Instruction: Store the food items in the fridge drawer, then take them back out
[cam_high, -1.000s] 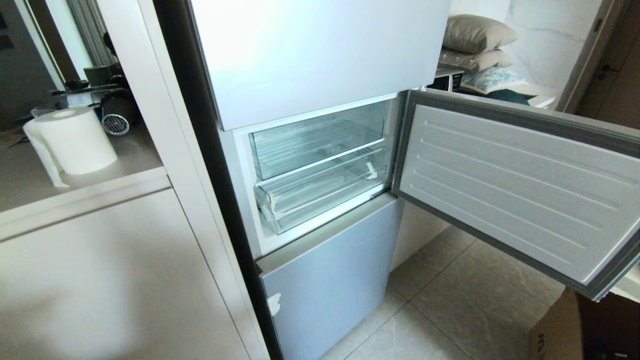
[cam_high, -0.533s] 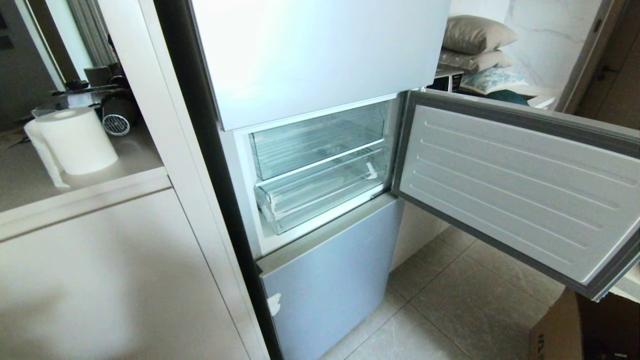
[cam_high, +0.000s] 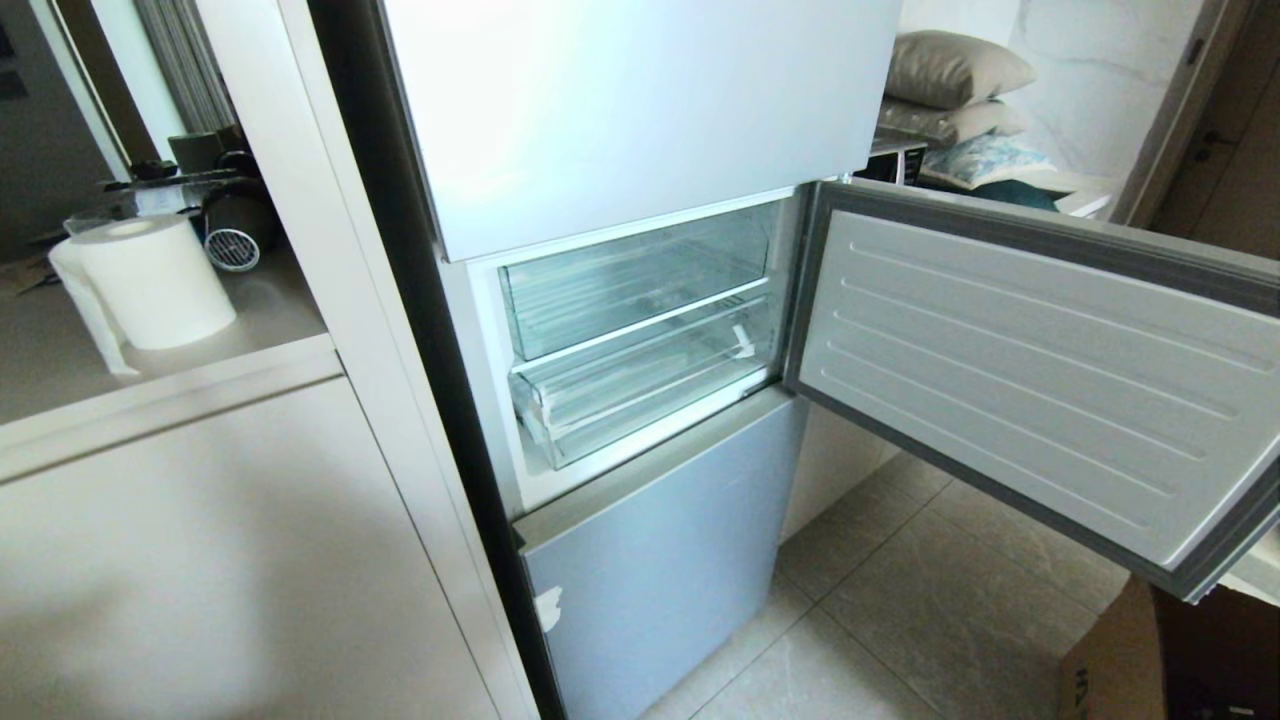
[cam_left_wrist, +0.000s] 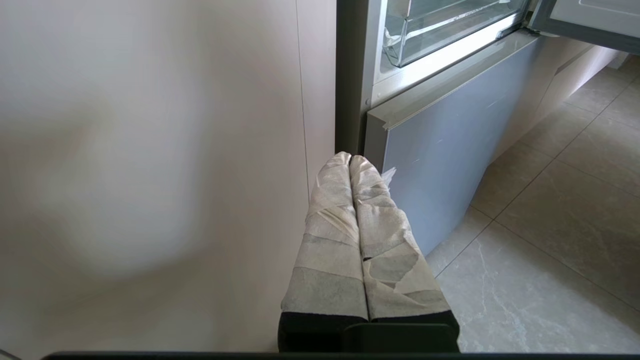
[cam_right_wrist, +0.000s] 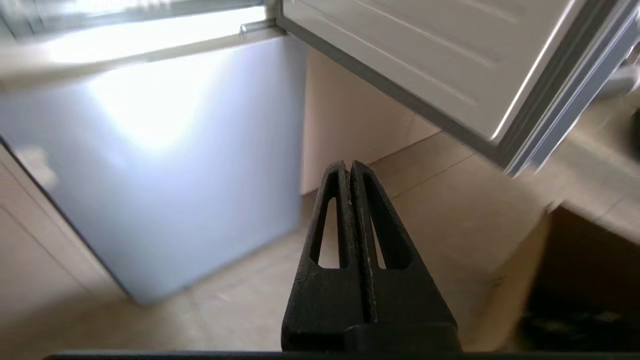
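Clear plastic shows in the open middle part of the fridge (cam_high: 640, 330): the fridge drawer (cam_high: 650, 385), with a white tape scrap on its front right corner, sits pushed in under another clear bin (cam_high: 635, 285). No food can be seen in either. The fridge door (cam_high: 1040, 380) stands wide open to the right. The left pincer (cam_left_wrist: 350, 159), wrapped in pale tape, is closed and holds nothing, low beside the grey bottom door (cam_left_wrist: 440, 150). The right pincer (cam_right_wrist: 348, 165) is closed and empty too, above the floor (cam_right_wrist: 450, 210). A paper roll (cam_high: 150, 280) stands on the counter (cam_high: 60, 380) at the left.

Beige table (cam_high: 150, 385) left of fridge, white paper roll (cam_high: 150, 280) upright on it, dark appliances (cam_high: 235, 215) behind, cardboard box (cam_high: 1110, 660) on tiled floor (cam_high: 900, 620)
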